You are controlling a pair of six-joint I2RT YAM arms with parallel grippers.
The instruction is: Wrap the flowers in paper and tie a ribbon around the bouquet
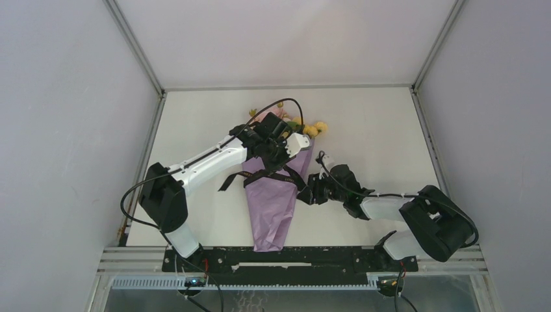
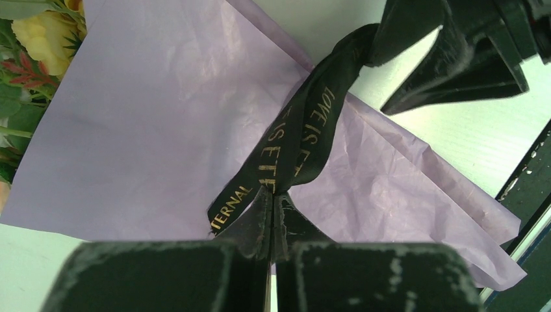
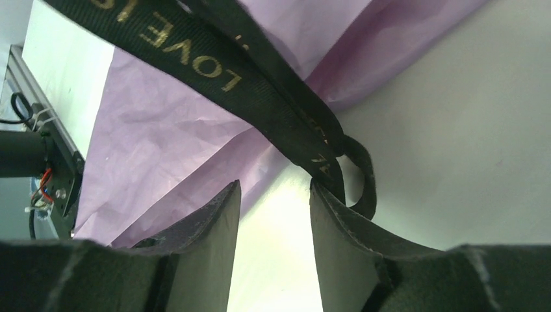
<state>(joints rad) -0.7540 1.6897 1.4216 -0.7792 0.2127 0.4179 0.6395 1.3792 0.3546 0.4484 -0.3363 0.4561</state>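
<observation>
Left wrist view shows the left pincer (image 2: pixel 271 203) clamped on the black ribbon (image 2: pixel 305 136) crossing the bouquet (image 1: pixel 269 205), which lies on the counter (image 1: pixel 377 130), blossoms far; the right pincer (image 3: pixel 276 190) gapes beside the other strand, so tying is underway and next likely needs a grip there.

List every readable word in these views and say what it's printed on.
"LOVE IS": gold letters on the ribbon, left wrist view.
"IS ETE": neighbouring strand, rest hidden.
"TERNAL": lower strand, start hidden.
"LOVE": same ribbon, right wrist view; other letters cut off.
Top view: lettering too small to read.
</observation>
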